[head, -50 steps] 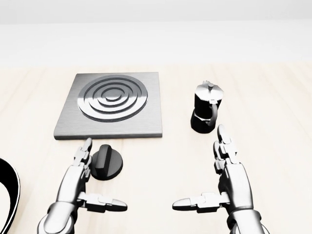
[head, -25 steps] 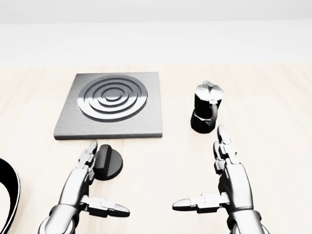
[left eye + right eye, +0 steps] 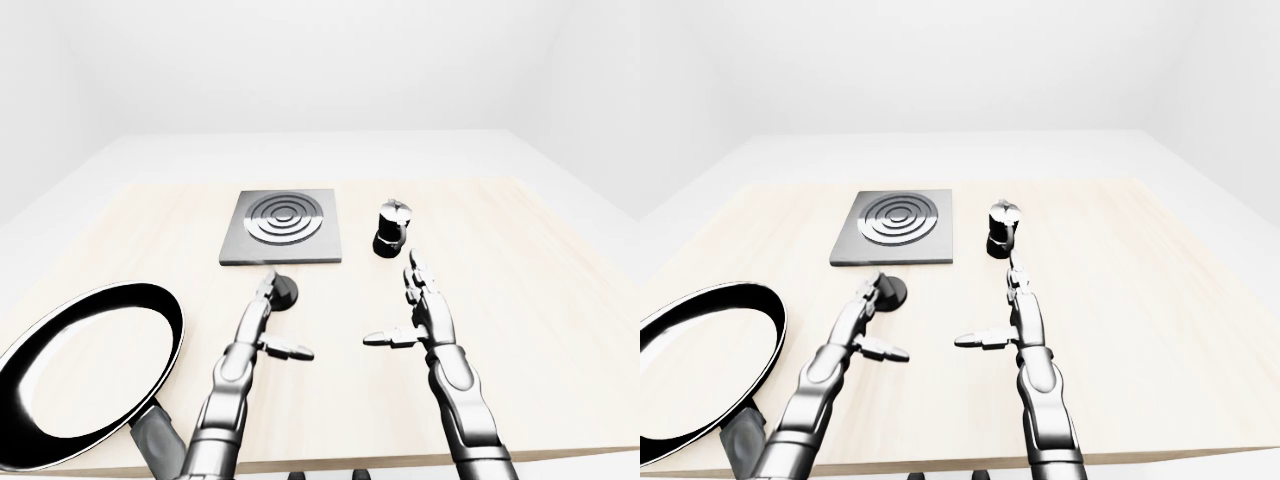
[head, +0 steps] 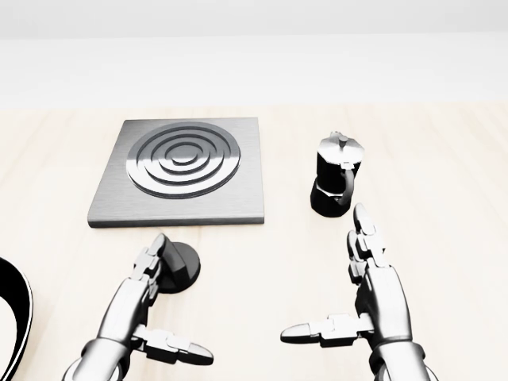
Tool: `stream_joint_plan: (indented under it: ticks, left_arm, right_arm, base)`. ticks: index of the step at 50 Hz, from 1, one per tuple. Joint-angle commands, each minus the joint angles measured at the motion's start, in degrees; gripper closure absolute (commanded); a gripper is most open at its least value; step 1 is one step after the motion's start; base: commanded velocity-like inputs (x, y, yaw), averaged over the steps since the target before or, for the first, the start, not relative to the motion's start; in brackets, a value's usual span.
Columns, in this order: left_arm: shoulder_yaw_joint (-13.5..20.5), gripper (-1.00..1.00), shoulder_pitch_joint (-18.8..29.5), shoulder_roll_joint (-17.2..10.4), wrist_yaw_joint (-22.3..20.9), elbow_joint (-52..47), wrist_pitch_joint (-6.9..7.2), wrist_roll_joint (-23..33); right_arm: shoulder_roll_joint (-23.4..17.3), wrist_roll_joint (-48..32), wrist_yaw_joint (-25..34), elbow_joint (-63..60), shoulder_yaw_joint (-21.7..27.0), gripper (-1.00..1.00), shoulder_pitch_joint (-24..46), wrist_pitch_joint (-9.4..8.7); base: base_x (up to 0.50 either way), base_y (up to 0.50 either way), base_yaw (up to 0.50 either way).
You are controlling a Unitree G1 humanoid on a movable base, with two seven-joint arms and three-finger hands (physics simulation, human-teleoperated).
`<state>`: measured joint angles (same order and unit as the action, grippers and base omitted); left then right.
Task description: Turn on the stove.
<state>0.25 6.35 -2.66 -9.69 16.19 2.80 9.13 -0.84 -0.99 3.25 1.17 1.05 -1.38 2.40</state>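
The knob (image 4: pixel 178 266) sits on the bench (image 3: pixel 560 300) just below the stove (image 4: pixel 184 168), toward the middle; it looks rigid and smooth, best pinched across its raised ridge and twisted. The left hand (image 4: pixel 149 309) reaches it with fingers spread, gripping nothing, and the right hand (image 4: pixel 361 298) hovers open. The eye views show more of the pan (image 3: pixel 85 360) at the bench's near left corner.

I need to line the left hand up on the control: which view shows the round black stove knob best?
The head view: the round black stove knob appears largest there, below the square grey stove plate, though the left hand covers its left part. Both eye views show it small, and likewise partly hidden by that hand's fingers.
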Motion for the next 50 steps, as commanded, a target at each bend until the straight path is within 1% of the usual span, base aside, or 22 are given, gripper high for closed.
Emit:
stream_joint_plan:
  ticks: [1,6,7,8,9,10,11,14,15,17,29,35,46,50]
  left_arm:
    - [-0.92,-1.0,-1.2,0.38,-1.84,-2.58,0.75,0.25]
    - [-1.26,-1.0,-2.09,0.52,-2.32,-4.29,1.14,0.63]
    - [-1.31,-1.0,-2.23,0.56,-2.32,-4.3,0.97,0.69]
    - [-1.42,-1.0,-2.53,0.59,-2.59,-5.16,1.45,0.74]
    - [-1.47,-1.0,-2.69,0.6,-2.64,-5.51,1.54,0.83]
    - [-1.49,-1.0,-2.75,0.6,-2.6,-5.6,1.45,0.98]
    - [-1.52,-1.0,-2.83,0.6,-2.6,-5.62,1.29,1.07]
    - [-1.78,-1.0,-3.41,0.74,-2.99,-6.41,1.44,1.12]
    - [-2.16,-1.0,-4.1,0.83,-3.45,-7.86,1.96,1.26]
    - [-2.34,-1.0,-4.51,0.89,-3.68,-8.79,2.19,1.41]
    - [-2.56,-1.0,-5.76,1.05,-4.27,-12.28,2.2,1.54]
    - [-2.66,-1.0,-6.39,1.11,-4.19,-14.42,2.2,1.53]
    - [-2.17,-1.0,-7.23,1.08,-2.55,-17.78,2.2,1.31]
    - [-2.11,-1.0,-7.45,1.04,-2.1,-18.65,2.2,1.48]
  right_arm:
    - [-0.01,0.0,-0.14,0.28,0.06,-1.0,0.27,-0.07]
    - [0.0,-0.01,-0.09,0.21,-0.01,-1.0,0.17,-0.1]
    - [0.0,-0.02,-0.09,0.19,-0.03,-1.0,0.16,-0.11]
    - [0.02,-0.06,-0.09,0.02,-0.08,-1.0,0.07,-0.16]
    - [0.04,-0.13,-0.08,-0.11,-0.17,-1.0,-0.09,-0.11]
    - [0.05,-0.15,-0.06,-0.3,-0.2,-1.0,-0.15,-0.26]
    - [0.03,-0.13,-0.04,0.05,-0.16,-1.0,-0.09,0.01]
    - [0.02,-0.14,0.01,0.33,-0.13,-1.0,-0.05,0.24]
    - [0.03,-0.17,0.05,-0.21,-0.22,-1.0,-0.25,-0.1]
    - [0.04,-0.23,0.07,-0.22,-0.24,-1.0,-0.27,-0.07]
    - [0.01,-0.26,0.26,0.3,-0.2,-1.0,-0.21,0.36]
    - [0.03,-0.33,0.23,-0.01,-0.25,-1.0,-0.22,0.06]
    - [0.02,-0.32,0.17,0.37,-0.2,-1.0,-0.09,0.32]
    - [0.0,-0.24,0.14,-0.11,-0.11,-1.0,-0.1,-0.12]
  base:
    - [0.0,0.0,0.0]
    - [0.0,0.0,0.0]
    - [0.0,0.0,0.0]
    - [0.0,0.0,0.0]
    - [0.0,0.0,0.0]
    - [0.0,0.0,0.0]
    - [0.0,0.0,0.0]
    - [0.0,0.0,0.0]
    - [0.0,0.0,0.0]
    - [0.0,0.0,0.0]
    - [0.0,0.0,0.0]
    - [0.0,0.0,0.0]
    - [0.0,0.0,0.0]
    - [0.0,0.0,0.0]
